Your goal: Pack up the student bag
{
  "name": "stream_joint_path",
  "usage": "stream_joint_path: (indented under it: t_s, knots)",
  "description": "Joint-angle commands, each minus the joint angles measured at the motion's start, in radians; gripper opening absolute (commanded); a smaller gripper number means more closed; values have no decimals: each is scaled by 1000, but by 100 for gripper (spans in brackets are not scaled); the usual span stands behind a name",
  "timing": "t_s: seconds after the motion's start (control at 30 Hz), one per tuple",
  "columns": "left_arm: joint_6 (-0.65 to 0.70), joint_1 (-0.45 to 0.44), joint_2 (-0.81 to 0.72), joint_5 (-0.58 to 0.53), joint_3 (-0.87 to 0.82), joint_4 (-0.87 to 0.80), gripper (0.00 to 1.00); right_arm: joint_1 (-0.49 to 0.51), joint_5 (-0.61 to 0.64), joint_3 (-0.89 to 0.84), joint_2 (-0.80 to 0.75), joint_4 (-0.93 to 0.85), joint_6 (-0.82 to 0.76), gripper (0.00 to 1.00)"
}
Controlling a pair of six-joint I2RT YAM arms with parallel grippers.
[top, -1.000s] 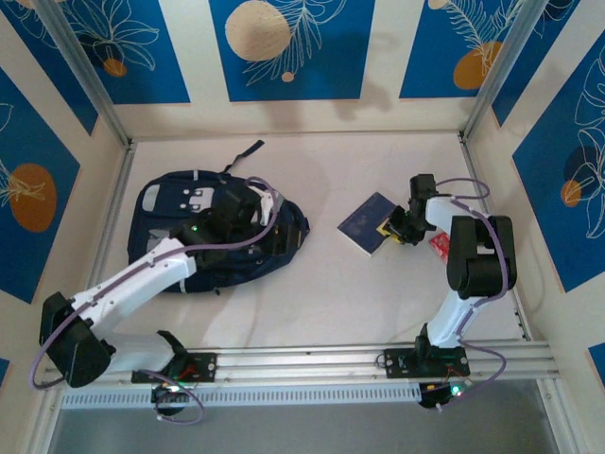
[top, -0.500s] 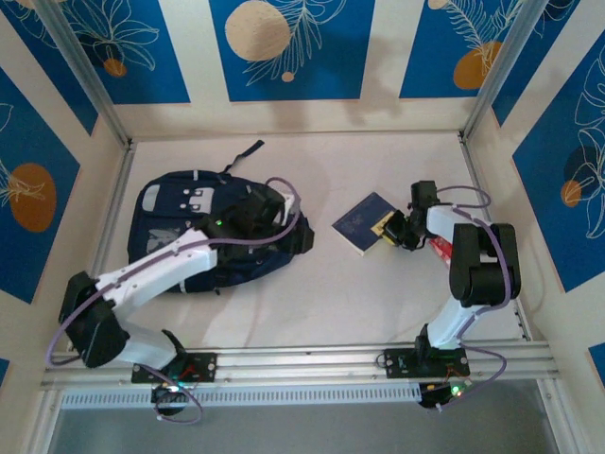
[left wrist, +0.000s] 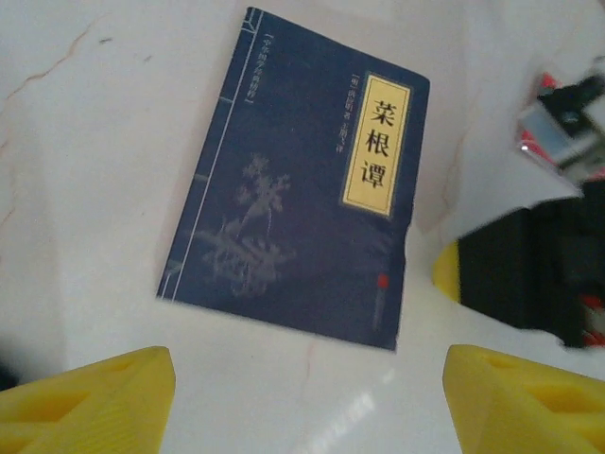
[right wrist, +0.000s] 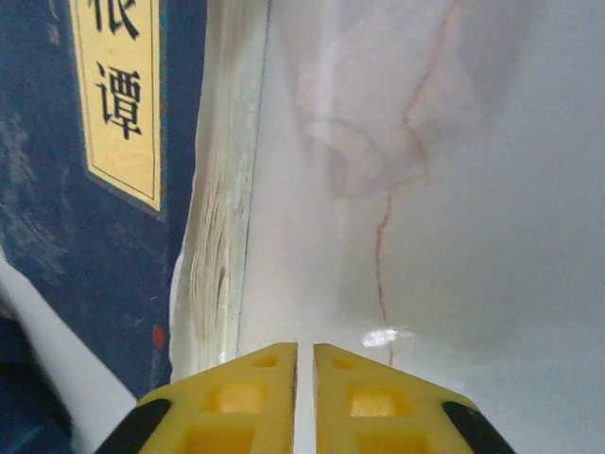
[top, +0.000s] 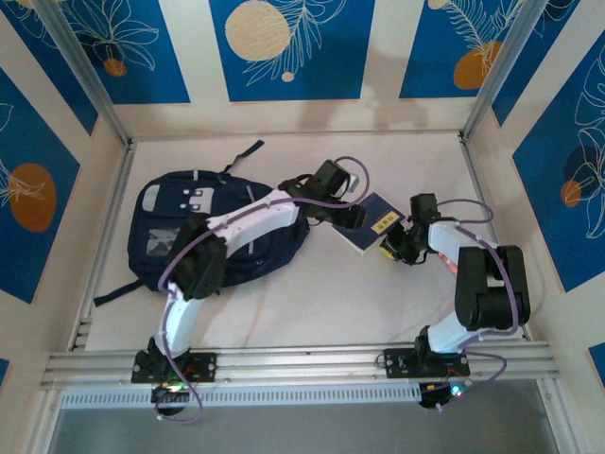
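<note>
The navy student bag [top: 184, 222] lies flat at the left of the table, with its reflective stripes and white buckle patches facing up. A dark blue book [top: 371, 232] with a yellow title label lies to its right. My left gripper [top: 348, 216] reaches across over the book's near-left edge. In the left wrist view it stands open [left wrist: 307, 407] just short of the book [left wrist: 302, 189], its yellow fingertips [left wrist: 95, 402] wide apart with nothing between them. My right gripper [top: 397, 244] is low at the book's right side. It is shut [right wrist: 304, 397] and empty beside the book's page edge [right wrist: 222, 236].
A red and white packet [left wrist: 553, 118] lies beyond the right gripper's black body [left wrist: 529, 265]. The walls [top: 284, 47] enclose the table on three sides. A loose dark strap [top: 248, 151] trails from the top of the bag.
My left arm has swung off the bag and rightward to the book. My right gripper has shifted a little along the book's right edge.
</note>
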Motion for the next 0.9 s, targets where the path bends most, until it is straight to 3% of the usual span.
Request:
stream_joint_path:
  t_s: [0.0,0.27,0.5,0.87]
  knots:
    - [40,22,97,25,111,1,75,-18,-6,-28,-64,5,43,22]
    - [-5,62,277,115,227,23,77,-95,-41,-89,-128,94,85,35]
    - [-19,61,326,175,221,16,76,-137,-104,-95,-85,173,105,57]
    - [-171,48,179,397,-87,249,71,-139,-171,-62,8,222,81,58]
